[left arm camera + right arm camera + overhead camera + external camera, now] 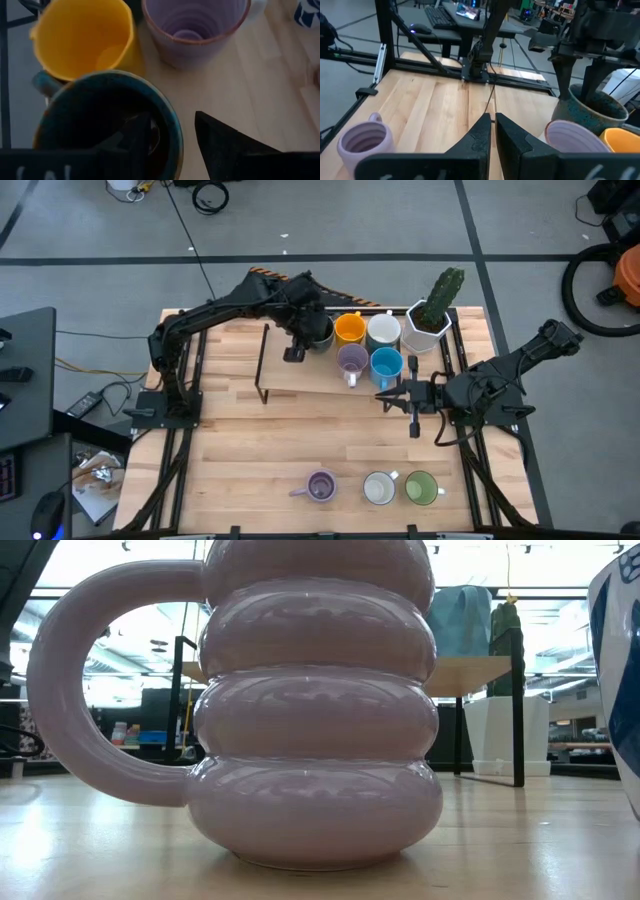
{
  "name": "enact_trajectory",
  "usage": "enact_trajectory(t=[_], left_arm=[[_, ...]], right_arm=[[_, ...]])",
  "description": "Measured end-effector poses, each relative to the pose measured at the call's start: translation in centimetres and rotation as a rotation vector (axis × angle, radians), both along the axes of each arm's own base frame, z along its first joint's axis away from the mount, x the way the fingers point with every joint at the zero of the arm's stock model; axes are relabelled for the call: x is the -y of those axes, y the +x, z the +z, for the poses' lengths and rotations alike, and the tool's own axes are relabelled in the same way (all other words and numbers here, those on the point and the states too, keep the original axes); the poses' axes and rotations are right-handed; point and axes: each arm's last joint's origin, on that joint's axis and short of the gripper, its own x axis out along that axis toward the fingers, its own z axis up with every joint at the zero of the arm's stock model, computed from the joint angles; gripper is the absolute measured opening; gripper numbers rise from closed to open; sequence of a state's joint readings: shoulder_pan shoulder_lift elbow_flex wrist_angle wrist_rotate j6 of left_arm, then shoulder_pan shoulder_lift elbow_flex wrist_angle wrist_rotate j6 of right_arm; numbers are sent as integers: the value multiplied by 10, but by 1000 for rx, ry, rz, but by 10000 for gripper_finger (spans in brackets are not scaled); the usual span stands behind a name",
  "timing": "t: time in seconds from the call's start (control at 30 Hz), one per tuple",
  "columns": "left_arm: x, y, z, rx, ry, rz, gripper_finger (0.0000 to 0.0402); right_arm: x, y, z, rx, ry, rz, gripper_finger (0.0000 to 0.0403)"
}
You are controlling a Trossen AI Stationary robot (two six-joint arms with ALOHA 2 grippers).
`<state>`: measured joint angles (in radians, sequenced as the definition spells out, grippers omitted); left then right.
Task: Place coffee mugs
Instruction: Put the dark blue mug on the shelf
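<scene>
One rigid, breakable dark mug (107,125) is straddled at its rim by the parted left claw (172,137).

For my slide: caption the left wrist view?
Left claw open astride the dark mug's rim, beside orange mug.

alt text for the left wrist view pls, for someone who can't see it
The left claw hangs open over a dark teal mug, one finger inside the mug and the other outside its rim. Beyond it on the pale wood stand an orange mug and a lavender mug, both empty.
</scene>
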<state>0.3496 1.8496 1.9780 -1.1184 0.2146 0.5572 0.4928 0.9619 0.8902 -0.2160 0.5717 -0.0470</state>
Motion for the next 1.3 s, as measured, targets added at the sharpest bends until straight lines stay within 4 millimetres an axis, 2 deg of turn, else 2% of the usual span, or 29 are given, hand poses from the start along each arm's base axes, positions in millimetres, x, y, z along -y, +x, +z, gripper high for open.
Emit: enact_trajectory(t=[0.17, 0.3, 0.47, 0.77, 0.93, 1.07, 1.3], left_arm=[[2, -4, 14, 15, 4, 2, 162], [1, -11, 23, 1, -4, 10, 162], [-7, -20, 22, -36, -20, 40, 151], [-21, -41, 29, -33, -144, 59, 119], [-16, -46, 32, -49, -149, 43, 116], [-12, -54, 35, -75, -181, 54, 112], [-2, -65, 34, -181, -255, 89, 93]], right_arm=[[9, 3, 9, 17, -26, -37, 32], [30, 7, 21, -17, -27, -68, 32], [58, 14, 29, -63, 34, -82, 31], [98, 51, 41, -186, 77, -87, 20], [112, 70, 50, -202, 68, -101, 19], [120, 77, 55, -207, 69, -116, 19], [127, 87, 48, -238, 103, -74, 19]])
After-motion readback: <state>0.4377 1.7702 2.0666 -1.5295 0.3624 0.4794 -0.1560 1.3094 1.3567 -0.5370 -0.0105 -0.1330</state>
